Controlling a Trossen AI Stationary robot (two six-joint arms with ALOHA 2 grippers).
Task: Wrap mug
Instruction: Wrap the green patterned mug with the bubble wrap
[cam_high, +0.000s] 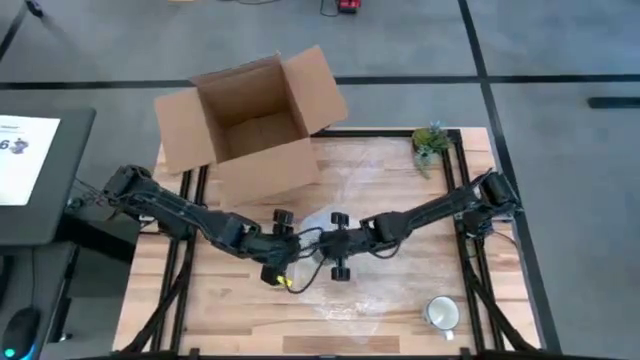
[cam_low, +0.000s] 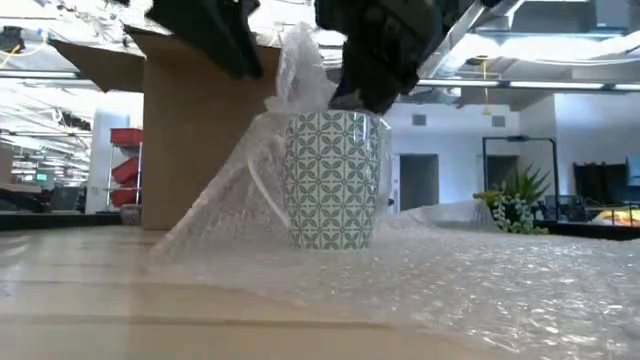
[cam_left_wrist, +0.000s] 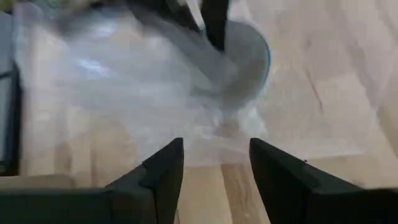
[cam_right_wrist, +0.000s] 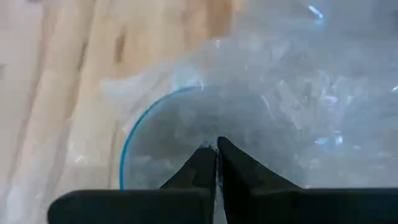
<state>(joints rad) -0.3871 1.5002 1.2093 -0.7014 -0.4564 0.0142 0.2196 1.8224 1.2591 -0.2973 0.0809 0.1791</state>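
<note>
So the table (cam_high: 400, 300) fills the lower middle of the high view, with the big cardboard box (cam_high: 255, 125) at upper centre and the bubble wrap (cam_high: 375, 175) spread across the middle. The patterned mug (cam_low: 333, 180) stands upright at frame centre in the low view, long axis vertical, wrap draped up over its left side and bunched at the rim. The right gripper (cam_right_wrist: 216, 152) sits right above the rim, fingers pinched together on the wrap, so it looks nearer. The left gripper (cam_left_wrist: 214, 163) hangs just left of the mug, fingers apart, nothing between them. I'd guess the loose left flap goes next.
</note>
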